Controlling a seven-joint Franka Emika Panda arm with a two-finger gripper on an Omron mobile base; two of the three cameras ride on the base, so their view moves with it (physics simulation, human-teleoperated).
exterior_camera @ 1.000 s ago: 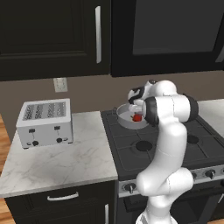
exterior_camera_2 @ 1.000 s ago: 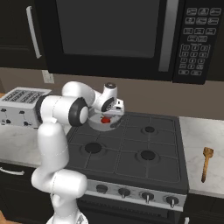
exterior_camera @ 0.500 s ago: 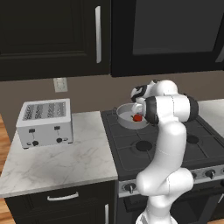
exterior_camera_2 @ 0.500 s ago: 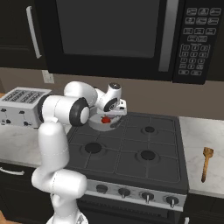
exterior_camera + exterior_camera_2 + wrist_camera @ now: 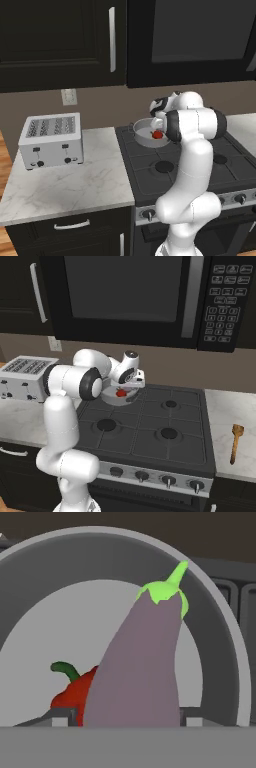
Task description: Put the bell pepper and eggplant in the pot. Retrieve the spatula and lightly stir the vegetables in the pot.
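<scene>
The silver-grey pot (image 5: 141,136) (image 5: 111,400) (image 5: 220,627) sits on the stove's back left burner. The red bell pepper (image 5: 157,134) (image 5: 120,393) (image 5: 72,695) lies inside it. My gripper (image 5: 160,119) (image 5: 132,384) (image 5: 129,714) hangs just above the pot, shut on the purple eggplant (image 5: 142,662). The eggplant's green stem end points away from the hand, over the pot's dark inner wall. The orange-brown wooden spatula (image 5: 235,442) lies on the counter right of the stove, far from the hand.
A silver toaster (image 5: 50,141) (image 5: 22,378) stands on the marble counter (image 5: 70,185) left of the stove. The black stovetop (image 5: 155,426) has three bare burners. A microwave (image 5: 150,296) and dark cabinets hang above.
The hand has shifted only slightly over the pot, with the eggplant still in its grip. The bell pepper has stayed put.
</scene>
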